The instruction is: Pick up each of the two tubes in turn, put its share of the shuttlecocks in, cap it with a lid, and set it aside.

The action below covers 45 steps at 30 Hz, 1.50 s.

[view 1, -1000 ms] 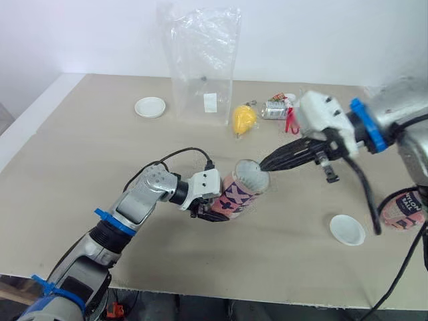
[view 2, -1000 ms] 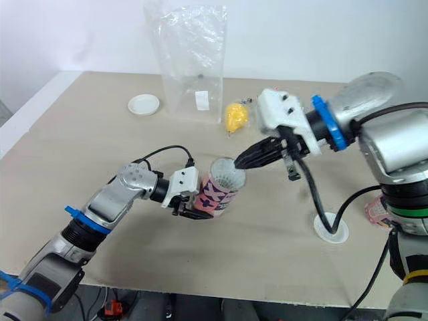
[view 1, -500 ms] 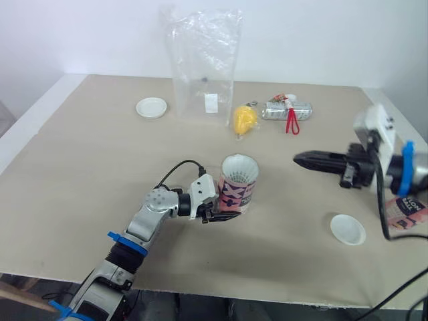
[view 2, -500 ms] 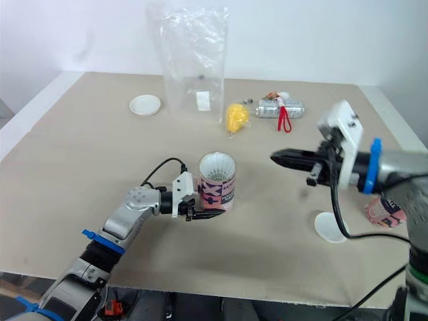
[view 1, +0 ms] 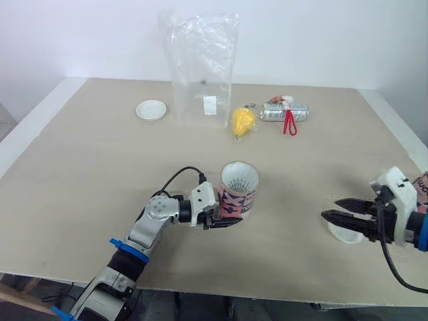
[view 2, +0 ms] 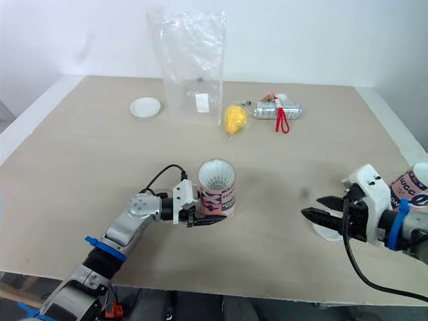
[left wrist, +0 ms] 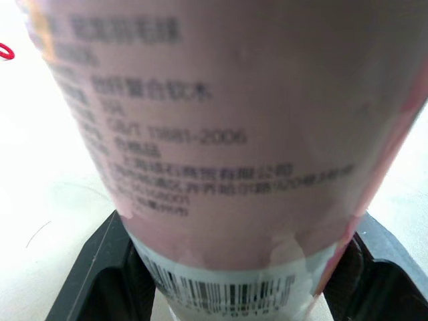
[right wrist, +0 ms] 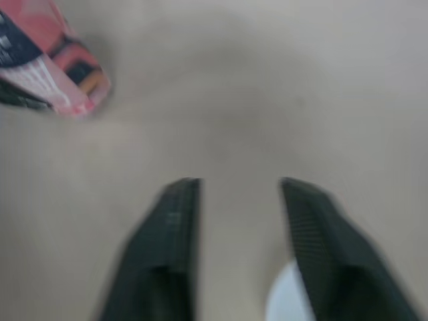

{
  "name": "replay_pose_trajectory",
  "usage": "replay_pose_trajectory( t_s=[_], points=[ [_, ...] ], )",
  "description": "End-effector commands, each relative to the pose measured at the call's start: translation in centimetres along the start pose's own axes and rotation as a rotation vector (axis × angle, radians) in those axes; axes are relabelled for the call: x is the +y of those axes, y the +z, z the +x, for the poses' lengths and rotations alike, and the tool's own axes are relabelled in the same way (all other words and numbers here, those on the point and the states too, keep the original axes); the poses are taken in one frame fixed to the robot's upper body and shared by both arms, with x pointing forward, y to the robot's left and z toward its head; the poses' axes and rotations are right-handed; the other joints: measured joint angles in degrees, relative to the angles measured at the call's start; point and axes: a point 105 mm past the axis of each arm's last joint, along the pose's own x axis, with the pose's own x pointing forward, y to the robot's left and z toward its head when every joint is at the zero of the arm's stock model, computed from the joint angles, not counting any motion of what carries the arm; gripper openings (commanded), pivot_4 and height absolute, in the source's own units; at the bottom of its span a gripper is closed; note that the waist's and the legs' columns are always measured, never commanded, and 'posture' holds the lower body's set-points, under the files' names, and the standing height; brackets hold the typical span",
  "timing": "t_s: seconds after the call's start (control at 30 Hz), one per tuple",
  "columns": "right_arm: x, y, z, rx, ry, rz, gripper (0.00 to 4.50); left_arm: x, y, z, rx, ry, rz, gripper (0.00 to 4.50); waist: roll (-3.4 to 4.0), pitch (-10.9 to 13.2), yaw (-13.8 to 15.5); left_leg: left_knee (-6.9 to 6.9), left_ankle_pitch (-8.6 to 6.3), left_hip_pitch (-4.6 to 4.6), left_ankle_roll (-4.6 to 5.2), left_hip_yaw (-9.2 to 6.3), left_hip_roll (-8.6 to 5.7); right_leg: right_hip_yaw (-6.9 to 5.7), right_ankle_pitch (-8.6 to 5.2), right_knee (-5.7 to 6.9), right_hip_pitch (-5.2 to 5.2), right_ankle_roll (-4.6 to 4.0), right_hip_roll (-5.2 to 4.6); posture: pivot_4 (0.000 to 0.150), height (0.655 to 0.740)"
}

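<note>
- Left eye view: a pink tube (view 1: pixel 239 194) stands upright near the middle of a beige table (view 1: pixel 87 174), its mouth open and uncapped.
- White shuttlecocks (view 1: pixel 239 177) show inside the mouth, nested down to the rim.
- The left gripper (view 1: pixel 224 217) is clamped on the tube's lower part. In the left wrist view, a black finger sits on each side of the tube's base.
- The right gripper (view 2: pixel 309 206) hovers low at the right front of the table, well apart from the tube, with its two fingers spread.
- A white lid (view 2: pixel 328 232) lies flat on the table just under and behind those fingers.
- A second pink tube (view 2: pixel 413 187) stands at the far right edge, behind the right arm.
- Another white lid (view 1: pixel 151 109) lies far back on the left, beside a clear plastic bag (view 1: pixel 204 67) standing upright.
- The step in hand looks like capping: the first tube seems filled, and the right arm appears set to fetch the near lid.
- Next, the fingers likely need to drop onto the thin lid, pinch its rim, carry it over and press it level onto the tube's mouth.
</note>
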Motion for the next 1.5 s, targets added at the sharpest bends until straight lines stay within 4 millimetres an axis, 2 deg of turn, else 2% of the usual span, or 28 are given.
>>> replay_pose_trajectory(
  t_s=[0.03,0.17,0.3,0.43,0.73,0.93,1.03,1.07,1.1,1.13,1.2,1.27,1.3,1.5],
  points=[
    [-0.2,-0.1,-1.5,0.060,0.012,-0.003,4.41,-0.9,-0.1,0.4,0.009,-0.036,0.005,2.75,0.00,0.0,0.0,0.00,0.00,0.00,0.00,0.00,-0.01,0.01,-0.03,0.00,0.00,-0.05,-0.01,0.150,0.7400],
    [0.3,-1.0,-1.9,0.122,0.054,0.020,4.48,-0.8,-0.1,0.4,0.009,-0.034,0.010,2.75,-0.01,0.0,0.0,-0.03,0.00,-0.02,0.00,0.01,-0.02,0.02,-0.08,-0.05,0.01,-0.03,-0.02,0.150,0.7400],
    [0.3,-2.7,-1.3,0.196,0.053,-0.006,4.48,-0.8,0.0,0.5,0.005,-0.028,0.013,2.75,-0.03,0.0,0.1,-0.05,0.00,-0.03,-0.01,-0.02,-0.03,-0.01,-0.03,-0.06,0.01,0.10,-0.02,0.150,0.7400],
    [0.3,-3.4,-0.7,0.217,0.067,-0.025,4.48,-0.8,0.1,0.5,-0.010,-0.026,-0.010,2.75,-0.06,0.0,0.0,-0.05,-0.01,-0.03,-0.01,0.01,-0.03,0.03,-0.11,-0.09,0.00,-0.02,-0.03,0.150,0.7400],
    [-0.6,-3.9,1.2,0.238,0.067,-0.106,4.48,-1.2,-0.5,0.4,0.009,-0.041,-0.016,2.75,-0.07,0.0,0.0,-0.07,-0.01,-0.03,-0.01,0.01,-0.03,0.02,-0.12,-0.10,0.00,-0.05,-0.03,0.150,0.7400],
    [-1.2,-4.3,1.4,0.271,0.065,-0.139,4.48,-1.3,-0.6,0.4,0.007,-0.036,-0.031,2.75,-0.07,0.0,0.0,-0.09,-0.01,-0.03,-0.01,0.01,-0.04,0.03,-0.13,-0.10,0.00,-0.03,-0.04,0.150,0.7400],
    [-1.5,-4.4,1.3,0.279,0.057,-0.150,3.78,-1.5,-1.0,0.2,0.013,-0.036,-0.037,2.75,-0.06,0.0,0.0,-0.09,-0.01,-0.02,-0.02,0.01,-0.04,0.02,-0.14,-0.10,0.00,-0.03,-0.04,0.150,0.7400],
    [-1.6,-4.5,1.3,0.281,0.053,-0.151,3.25,-1.5,-1.0,0.2,0.013,-0.037,-0.038,2.75,-0.06,0.0,0.0,-0.10,-0.01,-0.02,-0.02,0.00,-0.03,0.02,-0.14,-0.10,0.00,-0.03,-0.03,0.150,0.7400],
    [-1.7,-4.6,1.2,0.287,0.049,-0.153,2.95,-1.5,-1.0,0.2,0.014,-0.037,-0.039,2.75,-0.06,0.0,0.0,-0.12,-0.01,-0.01,-0.02,0.01,-0.03,0.02,-0.14,-0.10,0.00,-0.03,-0.03,0.150,0.7400],
    [-1.8,-4.7,1.2,0.298,0.047,-0.162,2.35,-1.5,-0.9,0.3,0.013,-0.037,-0.039,2.75,-0.06,0.0,0.0,-0.13,-0.01,-0.01,-0.02,0.00,-0.03,0.02,-0.13,-0.10,0.00,-0.03,-0.03,0.150,0.7400],
    [-1.9,-4.9,1.2,0.309,0.047,-0.173,1.54,-1.5,-0.9,0.3,0.015,-0.038,-0.035,2.75,-0.06,0.0,0.0,-0.14,-0.01,0.00,-0.02,0.00,-0.03,0.01,-0.13,-0.10,0.00,-0.02,-0.03,0.150,0.7400],
    [-1.9,-5.0,1.2,0.315,0.048,-0.184,0.42,-1.4,-0.9,0.3,0.015,-0.038,-0.032,2.75,-0.06,0.0,0.0,-0.15,-0.01,0.00,-0.02,0.00,-0.03,0.02,-0.14,-0.10,0.00,-0.01,-0.03,0.150,0.7400],
    [-1.9,-5.1,1.2,0.317,0.049,-0.188,0.05,-1.4,-0.8,0.3,0.015,-0.037,-0.031,2.75,-0.06,0.0,0.0,-0.15,-0.01,0.00,-0.02,0.00,-0.03,0.02,-0.13,-0.10,0.00,0.00,-0.03,0.150,0.7400],
    [-2.0,-4.8,1.2,0.305,0.047,-0.221,0.05,-1.3,-0.8,0.4,0.018,-0.037,-0.025,2.75,-0.08,0.0,0.0,-0.15,-0.01,0.01,-0.02,0.00,-0.04,0.02,-0.16,-0.10,0.01,-0.05,-0.03,0.150,0.7400]
  ],
)
